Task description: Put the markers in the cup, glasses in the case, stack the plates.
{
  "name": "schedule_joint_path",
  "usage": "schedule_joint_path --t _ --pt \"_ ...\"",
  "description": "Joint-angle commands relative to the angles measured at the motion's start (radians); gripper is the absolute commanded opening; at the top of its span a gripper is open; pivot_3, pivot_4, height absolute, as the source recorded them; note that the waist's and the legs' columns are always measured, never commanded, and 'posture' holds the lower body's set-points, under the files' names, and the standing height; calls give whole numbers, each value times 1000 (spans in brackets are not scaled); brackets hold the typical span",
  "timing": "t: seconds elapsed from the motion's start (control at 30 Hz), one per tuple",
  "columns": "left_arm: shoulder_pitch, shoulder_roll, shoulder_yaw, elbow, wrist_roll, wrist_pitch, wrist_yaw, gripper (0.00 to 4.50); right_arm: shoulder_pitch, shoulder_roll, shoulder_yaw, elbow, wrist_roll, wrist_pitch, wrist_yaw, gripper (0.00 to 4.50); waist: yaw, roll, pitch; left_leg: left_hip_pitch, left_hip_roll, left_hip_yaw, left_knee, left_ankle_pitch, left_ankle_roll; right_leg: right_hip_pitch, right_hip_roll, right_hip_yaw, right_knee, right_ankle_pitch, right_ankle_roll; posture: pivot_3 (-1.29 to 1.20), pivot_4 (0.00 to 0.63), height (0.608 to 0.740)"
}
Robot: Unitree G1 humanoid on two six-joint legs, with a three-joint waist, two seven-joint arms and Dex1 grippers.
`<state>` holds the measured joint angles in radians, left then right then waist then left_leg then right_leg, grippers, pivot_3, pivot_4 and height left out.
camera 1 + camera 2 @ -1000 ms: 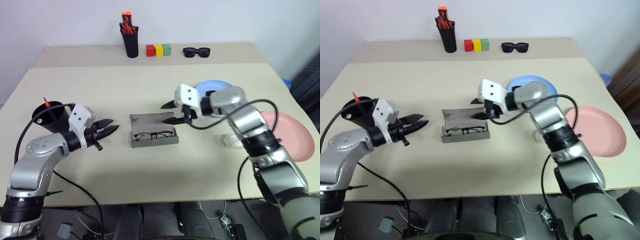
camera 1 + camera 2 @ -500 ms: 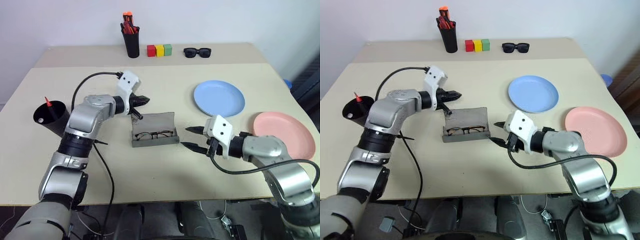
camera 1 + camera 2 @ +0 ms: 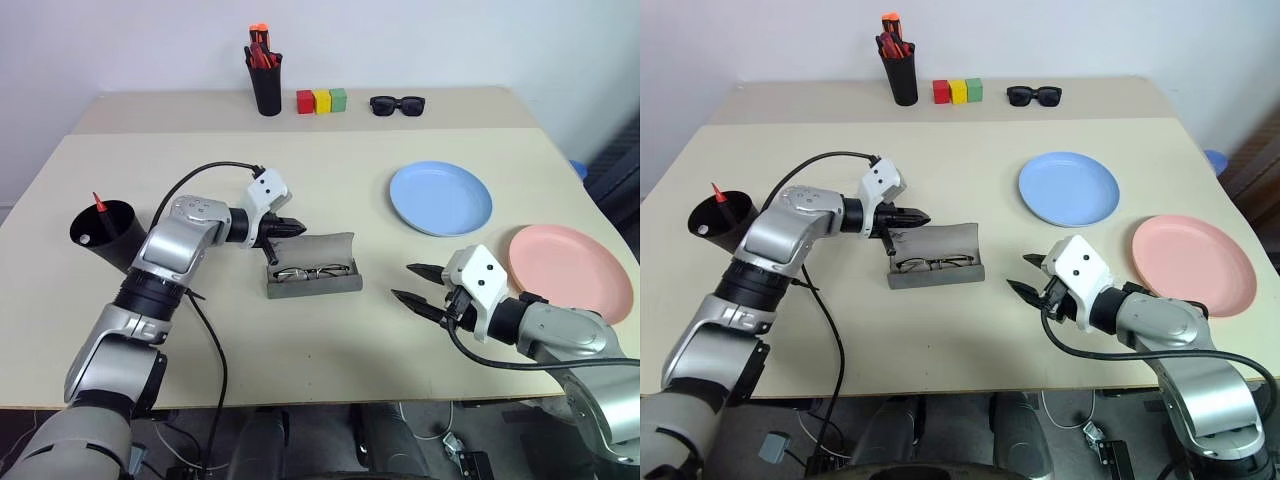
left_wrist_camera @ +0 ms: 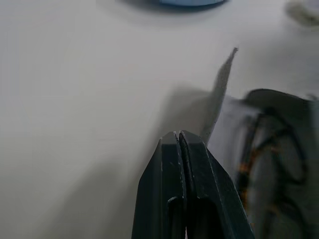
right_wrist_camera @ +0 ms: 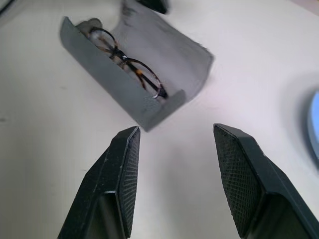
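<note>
The grey case lies open mid-table with the wire-framed glasses inside, its curved lid standing open behind them. My left gripper is shut and empty, its tips against the lid's left rear edge. In the left wrist view its shut fingers point past the lid. To the right of the case my right gripper hovers open, holding nothing; its wrist view looks at the case. The black cup at the far left holds a red-tipped marker. The blue plate and pink plate lie apart.
Along the back edge stand a black pen holder with red-orange pens, three coloured blocks and black sunglasses. The left arm's cable loops above the table between the cup and the case.
My left gripper swung from beside the cup to the case lid. My right gripper drew back from the case to the front right.
</note>
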<state>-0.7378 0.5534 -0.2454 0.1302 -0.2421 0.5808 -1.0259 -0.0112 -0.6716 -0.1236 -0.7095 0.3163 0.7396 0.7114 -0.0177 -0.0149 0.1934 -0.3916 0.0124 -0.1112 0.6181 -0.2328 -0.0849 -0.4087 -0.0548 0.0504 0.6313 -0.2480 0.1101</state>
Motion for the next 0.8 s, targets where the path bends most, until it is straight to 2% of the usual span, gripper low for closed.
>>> schedule_joint_path --t 0.03,0.13,0.27,0.33,0.4,0.47,0.53,0.67,0.8 --pt "60 37 18 -170 -48 -45 -75 14 -28 -21 13 35 -26 -46 -16 2342 0 0 0 0 0 0 0 0 0 0 0 0 0 0 0 0 150 740" --pt "102 59 13 -236 -61 -11 -93 14 -61 -36 29 85 -49 -45 -33 2342 0 0 0 0 0 0 0 0 0 0 0 0 0 -1 -3 0 150 740" --pt "183 110 -10 -306 -34 -62 -123 14 -181 -38 57 208 -104 -37 -90 2342 -8 1 0 0 0 2 1 0 0 0 0 1 0 -2 -4 0 150 740" --pt "201 89 20 -315 -50 -84 -94 14 -234 -37 80 282 -143 -49 -114 2342 -9 1 0 1 0 2 1 0 0 0 0 1 0 -2 -4 0 150 740" --pt "176 27 102 -304 -124 -27 -28 14 -258 -38 92 321 -161 -68 -115 2342 2 1 0 0 0 1 1 0 0 0 0 1 0 -2 -4 0 150 740" --pt "130 -28 184 -262 -164 15 60 14 -266 -35 96 335 -165 -83 -109 2342 8 0 0 -1 0 1 2 0 0 0 0 0 0 -2 -3 0 150 740" --pt "76 -43 217 -193 -139 60 147 14 -263 -30 103 327 -156 -108 -93 2342 6 0 0 -2 0 1 4 0 1 0 0 0 0 0 0 0 150 740" --pt "-6 -44 182 -57 -44 94 257 14 -216 -25 102 237 -77 -140 -15 2342 -6 1 0 0 0 1 4 -1 2 1 0 0 0 0 1 0 150 740" --pt "-72 -63 142 70 3 153 297 14 -171 -21 91 158 -4 -122 28 2342 -3 1 0 0 0 0 3 -1 2 1 1 0 1 0 1 0 150 740"
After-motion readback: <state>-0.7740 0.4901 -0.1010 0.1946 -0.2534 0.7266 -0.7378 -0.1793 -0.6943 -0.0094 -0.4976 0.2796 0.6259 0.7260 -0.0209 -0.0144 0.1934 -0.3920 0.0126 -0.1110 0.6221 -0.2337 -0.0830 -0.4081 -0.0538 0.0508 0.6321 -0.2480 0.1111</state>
